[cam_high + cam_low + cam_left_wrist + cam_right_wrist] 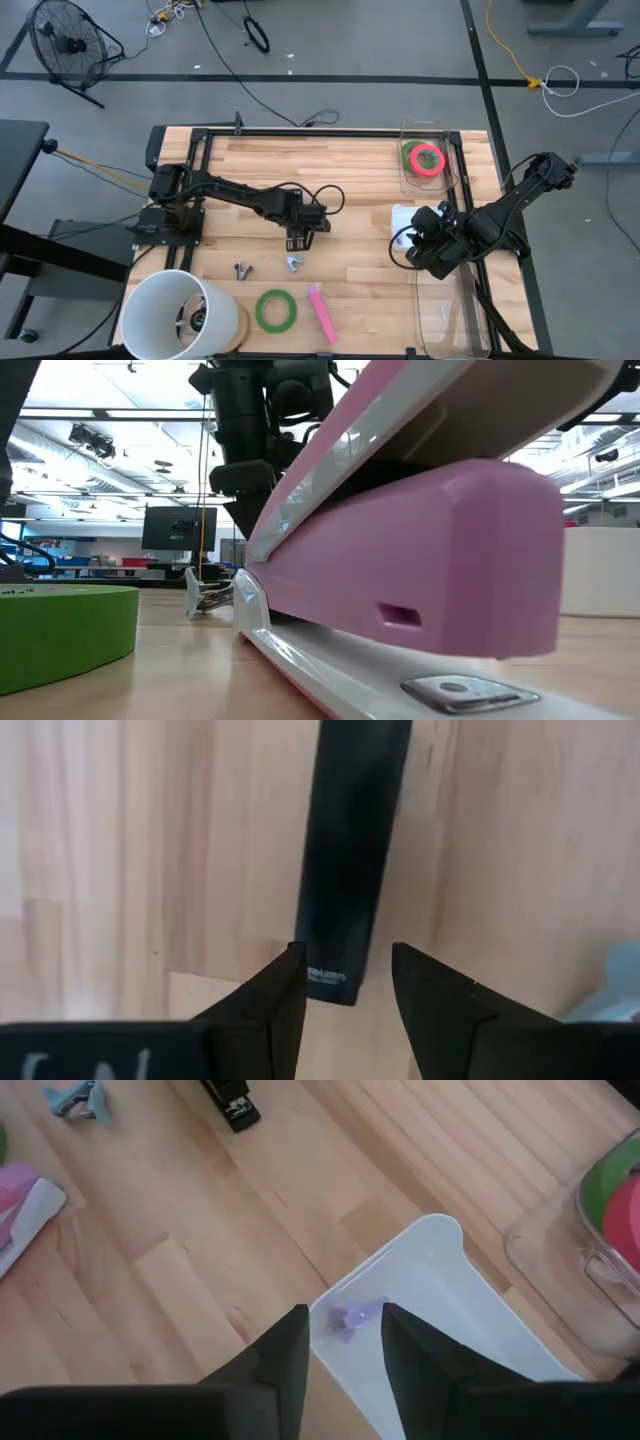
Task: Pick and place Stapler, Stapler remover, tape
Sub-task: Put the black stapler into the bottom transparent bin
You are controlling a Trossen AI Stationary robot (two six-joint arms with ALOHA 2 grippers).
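Observation:
A black stapler [350,860] lies flat on the wooden table. My left gripper [345,955] hangs open just above its nearer end, one finger to each side and apart from it; in the high view my left gripper [300,238] hides it. A pink stapler [321,312] and a green tape roll [275,310] lie near the front edge. A light-blue stapler remover [293,263] and a grey one [243,269] lie between. My right gripper [345,1315] is open above a purple stapler remover [350,1317] that lies on a white tray [440,1310].
A clear tub [430,160] at the far right holds a green and a red-pink tape roll. A clear bin [450,310] stands at the near right. A white bucket [180,315] sits at the near left corner. Bare wood lies between the arms.

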